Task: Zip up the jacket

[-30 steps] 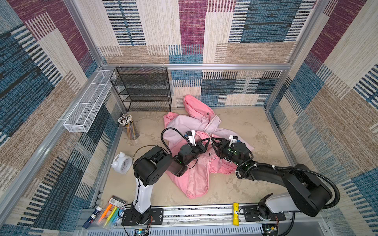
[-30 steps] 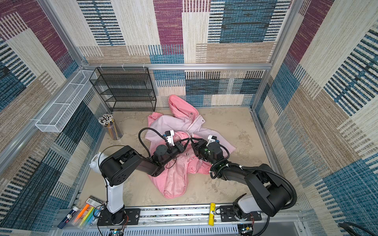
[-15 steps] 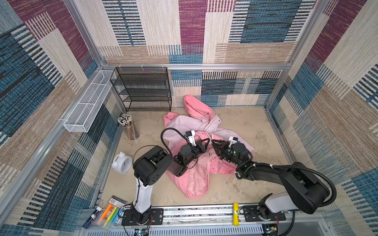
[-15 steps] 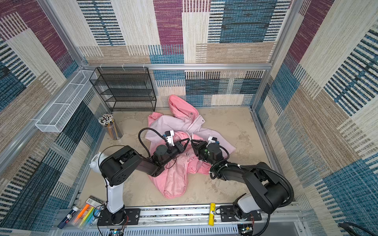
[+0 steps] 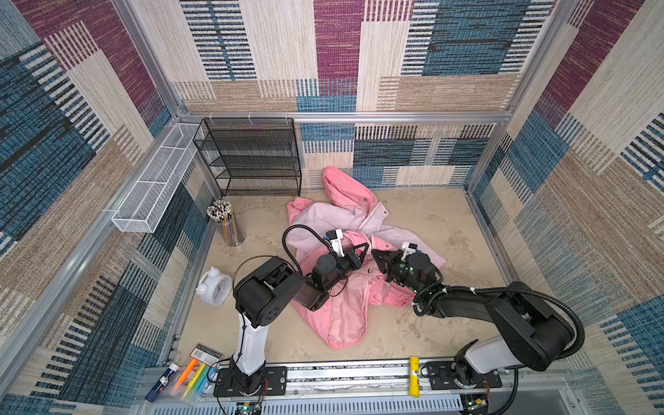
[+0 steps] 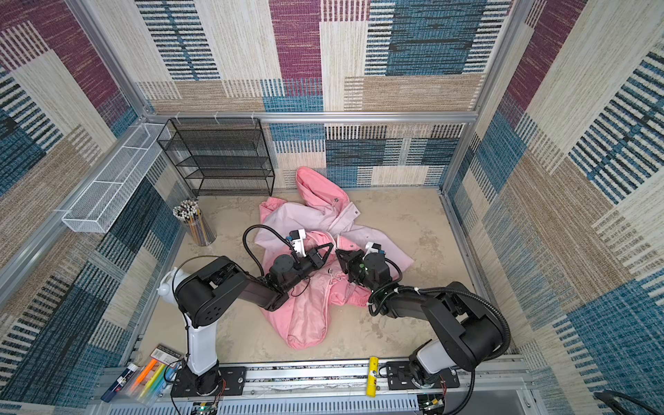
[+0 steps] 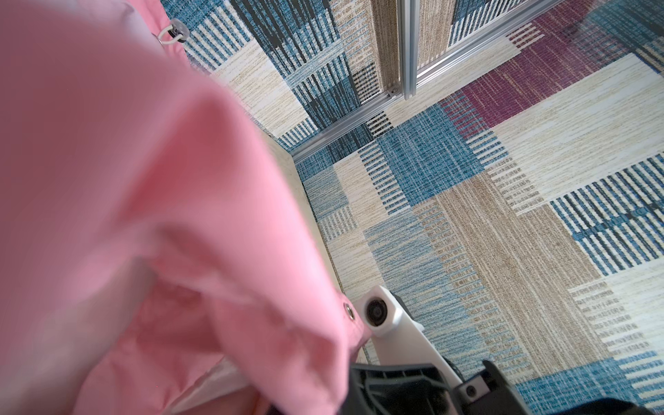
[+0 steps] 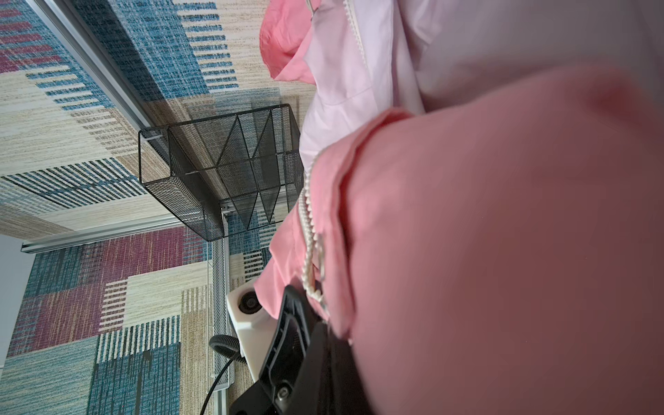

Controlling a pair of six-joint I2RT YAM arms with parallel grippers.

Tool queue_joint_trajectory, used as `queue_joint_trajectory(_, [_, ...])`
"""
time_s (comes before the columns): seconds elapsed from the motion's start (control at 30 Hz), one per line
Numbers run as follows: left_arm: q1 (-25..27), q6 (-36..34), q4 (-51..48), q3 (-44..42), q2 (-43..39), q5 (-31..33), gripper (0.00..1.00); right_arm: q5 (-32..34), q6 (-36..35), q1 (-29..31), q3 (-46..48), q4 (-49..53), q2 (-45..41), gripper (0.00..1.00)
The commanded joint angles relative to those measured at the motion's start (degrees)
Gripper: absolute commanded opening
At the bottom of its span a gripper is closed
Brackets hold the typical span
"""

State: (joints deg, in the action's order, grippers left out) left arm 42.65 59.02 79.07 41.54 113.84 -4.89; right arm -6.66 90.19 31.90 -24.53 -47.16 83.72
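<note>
Top view: crumpled thin pink jacket (image 5: 345, 316) on mottled beige desk (image 5: 431, 222); left gripper (image 5: 363, 248), right gripper (image 5: 376, 254) both clenched on its folds.

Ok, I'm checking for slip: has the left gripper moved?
No. The left gripper sits where it was, equally far from the pencil cup.

Two arms showing matte black joint housings, left arm (image 5: 266, 298) and right arm (image 5: 521, 319) wearing white lower columns (image 5: 251, 345), ribbed black hose (image 5: 579, 328) looping over the right one, white camera mounts (image 5: 336, 238) sitting at the wrists, left gripper (image 5: 364, 251) and right gripper (image 5: 375, 254) showing black triangular trussed fingers (image 8: 291, 337)
</note>
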Motion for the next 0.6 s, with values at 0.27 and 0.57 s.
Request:
queue_joint_trajectory(0.27, [0.06,-0.61,1.61,-2.12,-2.16,-0.12,0.00,1.43,2.53,-0.87,0.81,-3.02,-1.40,0.00])
queue_joint_trajectory(0.57, [0.12,0.06,1.62,-2.72,-2.64,-1.38,0.00,0.74,1.73,-2.32,0.92,-6.45,-1.44,0.00])
